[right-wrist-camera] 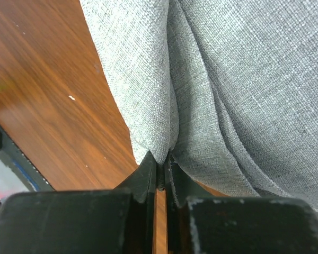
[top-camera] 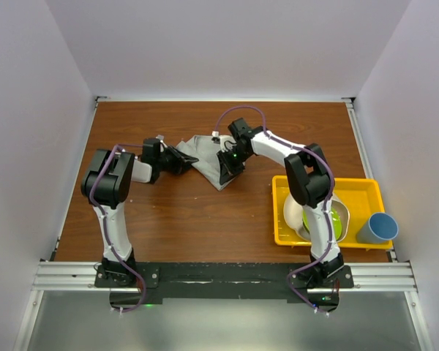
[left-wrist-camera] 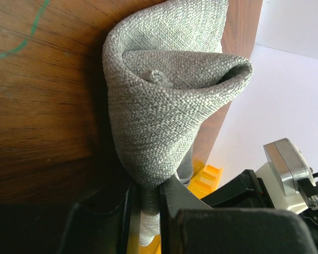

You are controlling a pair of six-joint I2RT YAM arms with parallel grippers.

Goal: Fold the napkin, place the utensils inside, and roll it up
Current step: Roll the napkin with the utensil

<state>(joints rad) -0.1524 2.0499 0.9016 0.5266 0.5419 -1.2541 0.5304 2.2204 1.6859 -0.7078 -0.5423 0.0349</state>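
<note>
On the table (top-camera: 205,219), left tool (left-wrist-camera: 148,197) and right tool (right-wrist-camera: 161,168) pinch one napkin (top-camera: 207,157).

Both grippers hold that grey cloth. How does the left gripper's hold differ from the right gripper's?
The left gripper clamps a thick bunch of the napkin; the right gripper pinches a thin edge, jaws nearly touching. At the left gripper the cloth curls into an open cone; at the right gripper it lies in flatter folds. The left gripper holds its left end, the right gripper its right side. Both are shut on the same napkin.
</note>
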